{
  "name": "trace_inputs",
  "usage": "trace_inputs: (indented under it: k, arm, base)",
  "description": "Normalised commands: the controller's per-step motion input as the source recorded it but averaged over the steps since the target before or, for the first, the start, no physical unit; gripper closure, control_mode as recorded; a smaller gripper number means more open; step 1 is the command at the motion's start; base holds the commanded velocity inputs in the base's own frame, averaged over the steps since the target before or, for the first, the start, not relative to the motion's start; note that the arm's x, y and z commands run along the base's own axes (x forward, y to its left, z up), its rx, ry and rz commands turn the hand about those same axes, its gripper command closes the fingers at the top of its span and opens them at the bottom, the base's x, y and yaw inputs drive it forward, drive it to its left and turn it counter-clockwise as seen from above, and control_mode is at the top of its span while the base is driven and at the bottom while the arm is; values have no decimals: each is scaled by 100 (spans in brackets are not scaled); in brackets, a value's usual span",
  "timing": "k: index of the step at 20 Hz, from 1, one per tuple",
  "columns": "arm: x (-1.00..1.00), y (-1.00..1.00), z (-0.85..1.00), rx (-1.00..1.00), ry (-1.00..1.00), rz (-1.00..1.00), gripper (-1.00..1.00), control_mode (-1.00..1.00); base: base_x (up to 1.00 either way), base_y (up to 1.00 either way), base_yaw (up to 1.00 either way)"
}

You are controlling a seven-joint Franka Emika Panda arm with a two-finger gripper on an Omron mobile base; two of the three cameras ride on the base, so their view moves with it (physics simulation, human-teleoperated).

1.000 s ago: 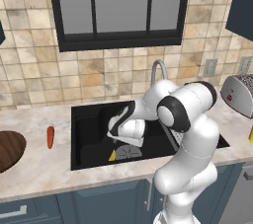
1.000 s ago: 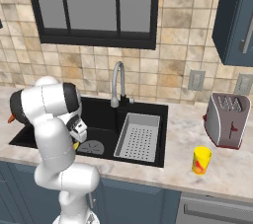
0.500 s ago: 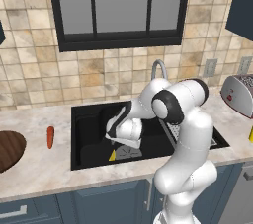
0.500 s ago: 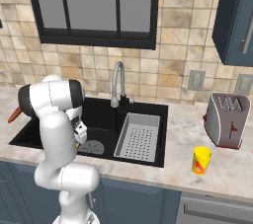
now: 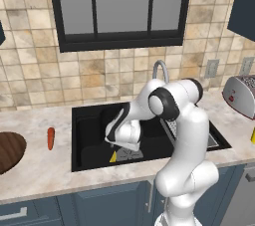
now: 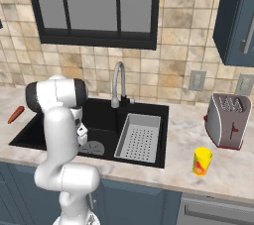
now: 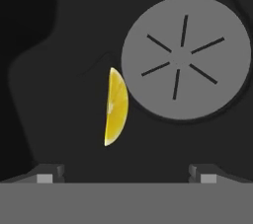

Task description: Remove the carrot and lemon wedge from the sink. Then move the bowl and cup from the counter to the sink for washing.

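Observation:
The lemon wedge (image 7: 116, 107) lies on the black sink (image 5: 88, 120) floor, beside the round grey drain (image 7: 185, 57). My gripper (image 7: 126, 174) hangs open just above it, the wedge lying between and ahead of the fingertips (image 7: 49, 173). From the left base view, the gripper (image 5: 122, 146) is low inside the basin, next to the lemon wedge (image 5: 113, 157). The carrot (image 5: 50, 138) rests on the counter (image 5: 45, 168) left of the sink. The brown bowl (image 5: 7, 150) sits at the far left edge. The yellow cup (image 6: 202, 161) stands on the counter right of the sink.
A grey perforated tray (image 6: 140, 137) fills the sink's right part, under the curved faucet (image 6: 118, 83). A silver toaster (image 6: 229, 120) stands at the far right, behind the cup. My own arm blocks much of the basin in the right base view.
The arm's upper joints have swung left and the hand has sunk slightly lower over the sink floor. The jaws have stayed open.

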Motion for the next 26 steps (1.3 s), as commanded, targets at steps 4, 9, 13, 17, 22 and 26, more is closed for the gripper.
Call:
trace_inputs:
  k: [4, 9, 13, 17, 22, 26]
  arm:
    - [17, 5, -15, -2, 0, 0, -100, -100]
    - [14, 7, -14, 0, 0, 0, -100, -100]
    - [16, 8, -13, 0, 0, 0, -100, -100]
    - [19, 4, -17, 0, 3, 0, -100, -100]
    - [21, 4, -17, -2, 2, 0, -100, -100]
    - [20, 4, -14, -1, 1, 0, -100, -100]
  base:
    - [0, 0, 0]
    - [0, 0, 0]
    - [0, 0, 0]
    - [0, 0, 0]
    - [0, 0, 0]
    - [0, 0, 0]
